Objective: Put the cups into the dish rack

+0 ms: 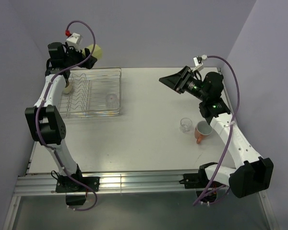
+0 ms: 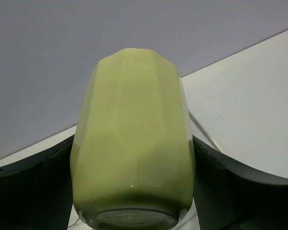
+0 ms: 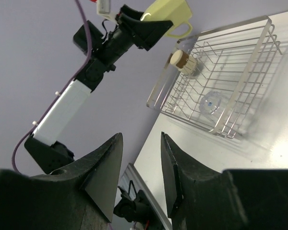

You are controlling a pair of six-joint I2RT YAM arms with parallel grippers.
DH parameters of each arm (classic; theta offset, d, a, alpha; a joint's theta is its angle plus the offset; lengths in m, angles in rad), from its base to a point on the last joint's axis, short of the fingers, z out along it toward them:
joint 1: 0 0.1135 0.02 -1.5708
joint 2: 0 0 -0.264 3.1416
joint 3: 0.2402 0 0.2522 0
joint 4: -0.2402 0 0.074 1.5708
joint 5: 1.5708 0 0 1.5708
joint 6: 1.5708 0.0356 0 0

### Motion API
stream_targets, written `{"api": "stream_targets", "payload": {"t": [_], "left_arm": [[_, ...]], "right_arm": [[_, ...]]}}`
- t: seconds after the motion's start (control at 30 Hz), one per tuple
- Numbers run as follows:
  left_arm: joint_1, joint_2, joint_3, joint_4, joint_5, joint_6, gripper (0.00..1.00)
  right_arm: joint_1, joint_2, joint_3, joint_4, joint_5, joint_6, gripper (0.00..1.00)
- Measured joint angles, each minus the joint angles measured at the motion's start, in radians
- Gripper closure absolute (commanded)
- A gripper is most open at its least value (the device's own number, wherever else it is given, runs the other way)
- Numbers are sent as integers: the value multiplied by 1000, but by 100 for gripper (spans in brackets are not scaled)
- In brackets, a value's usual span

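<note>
My left gripper (image 1: pixel 89 53) is raised above the far left corner of the dish rack (image 1: pixel 120 91), shut on a pale yellow-green mug (image 1: pixel 98 50). In the left wrist view the mug (image 2: pixel 134 143) fills the space between both fingers (image 2: pixel 29 187), base toward the camera. A brown cup (image 1: pixel 67 87) and a clear glass (image 1: pixel 112 99) sit inside the rack. Another clear glass (image 1: pixel 185 125) stands on the table beside an orange-salmon mug (image 1: pixel 201 132) that stands upright. My right gripper (image 1: pixel 170 80) hangs open and empty above mid-table. The right wrist view shows the rack (image 3: pixel 165 81), brown cup (image 3: pixel 181 60) and held mug (image 3: pixel 168 17).
The rack stands at the table's back left near the purple wall. The right arm's base links rise right of the orange mug. An aluminium rail (image 1: pixel 134 182) runs along the near edge.
</note>
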Motion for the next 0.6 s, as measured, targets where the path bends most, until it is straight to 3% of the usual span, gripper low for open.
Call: {"api": "stream_targets", "payload": {"t": [0.27, 0.6], "left_arm": [[11, 154, 124, -127, -3, 144, 100], [10, 186, 180, -233, 19, 288, 100]], "right_arm": [[0, 71, -14, 50, -18, -2, 55], [0, 119, -14, 77, -46, -4, 56]]}}
